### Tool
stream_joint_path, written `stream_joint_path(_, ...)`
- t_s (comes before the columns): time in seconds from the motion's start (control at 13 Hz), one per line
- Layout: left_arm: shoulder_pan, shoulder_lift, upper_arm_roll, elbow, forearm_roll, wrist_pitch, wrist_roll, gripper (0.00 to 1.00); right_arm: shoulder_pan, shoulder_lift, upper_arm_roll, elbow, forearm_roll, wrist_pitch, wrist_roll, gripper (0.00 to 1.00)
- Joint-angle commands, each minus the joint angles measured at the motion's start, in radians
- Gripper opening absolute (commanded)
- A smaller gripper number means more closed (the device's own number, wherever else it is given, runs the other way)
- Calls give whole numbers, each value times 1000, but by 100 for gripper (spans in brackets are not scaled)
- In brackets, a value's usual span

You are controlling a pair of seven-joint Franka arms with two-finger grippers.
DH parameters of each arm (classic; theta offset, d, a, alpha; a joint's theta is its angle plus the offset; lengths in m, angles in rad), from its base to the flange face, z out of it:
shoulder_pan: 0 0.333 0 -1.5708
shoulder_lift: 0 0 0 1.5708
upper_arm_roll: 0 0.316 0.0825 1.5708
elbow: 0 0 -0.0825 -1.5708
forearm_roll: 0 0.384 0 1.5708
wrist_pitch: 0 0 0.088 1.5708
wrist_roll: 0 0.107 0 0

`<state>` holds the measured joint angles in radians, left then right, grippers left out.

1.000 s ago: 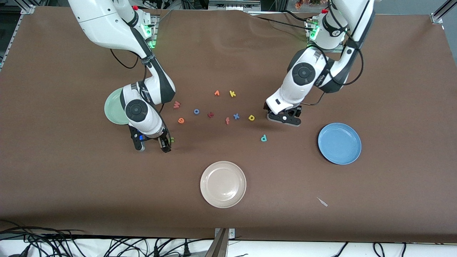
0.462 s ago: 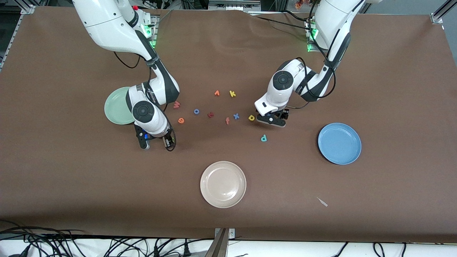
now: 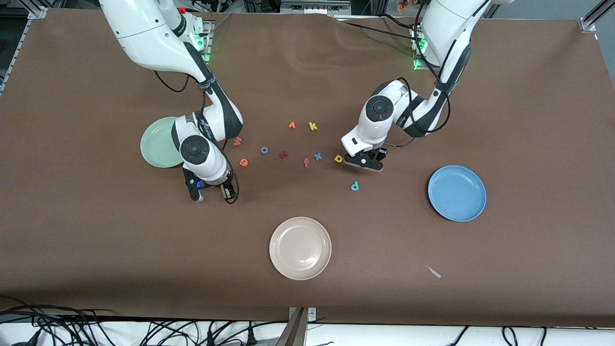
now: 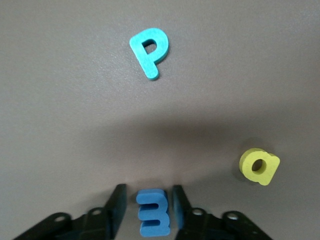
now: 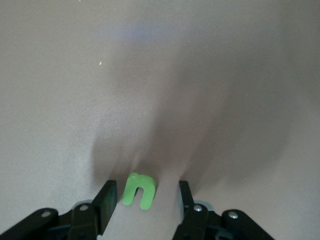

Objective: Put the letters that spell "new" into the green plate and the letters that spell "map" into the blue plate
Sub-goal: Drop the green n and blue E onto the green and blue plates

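In the left wrist view the blue m [image 4: 154, 212] lies between my left gripper's [image 4: 149, 189] fingers, with narrow gaps on both sides. The yellow a [image 4: 259, 166] and teal p [image 4: 149, 51] lie beside it. My right gripper [image 5: 146, 184] stands open around the green n [image 5: 139, 190], which sits close to one finger. In the front view both letters are hidden under the left gripper [image 3: 363, 162] and right gripper [image 3: 214, 191]. The salmon w [image 3: 238, 141] and orange e [image 3: 243, 162] lie near the green plate [image 3: 156, 144]. The blue plate [image 3: 456, 193] is bare.
A beige plate [image 3: 300, 248] sits nearer the front camera at mid-table. Other letters lie between the arms: blue o [image 3: 264, 150], dark red t [image 3: 283, 154], salmon f [image 3: 305, 163], blue x [image 3: 317, 156], yellow k [image 3: 313, 126]. A small white scrap [image 3: 434, 272] lies near the front edge.
The left gripper moved toward the yellow a, over the blue m, and its jaws narrowed. The right gripper shifted slightly over the green n and narrowed too.
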<state>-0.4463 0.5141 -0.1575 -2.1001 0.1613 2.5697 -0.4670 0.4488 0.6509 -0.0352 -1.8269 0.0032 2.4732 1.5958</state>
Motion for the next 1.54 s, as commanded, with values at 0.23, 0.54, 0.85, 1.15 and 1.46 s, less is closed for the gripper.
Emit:
stream_joint_path(0.23, 6, 11, 7, 5, 43, -31, -30, 13, -4, 4, 1, 1, 8, 30, -10, 12)
stream_joint_path(0.54, 32, 0, 10, 87, 43, -187, 11, 5, -15, -98, -8, -5, 8, -144, -116, 12)
stream_joint_path(0.85, 131, 4, 10, 280, 27, -495, 277, 5, -25, -313, -84, -249, 20, -162, -380, 12)
stream_joint_path(1.15, 314, 12, 15, 305, 40, -516, 632, 5, -24, -485, -204, -564, 31, 8, -644, 13)
stream_joint_path(1.46, 448, 87, 18, 385, 41, -510, 933, 6, -24, -475, -285, -686, 31, 151, -806, 24)
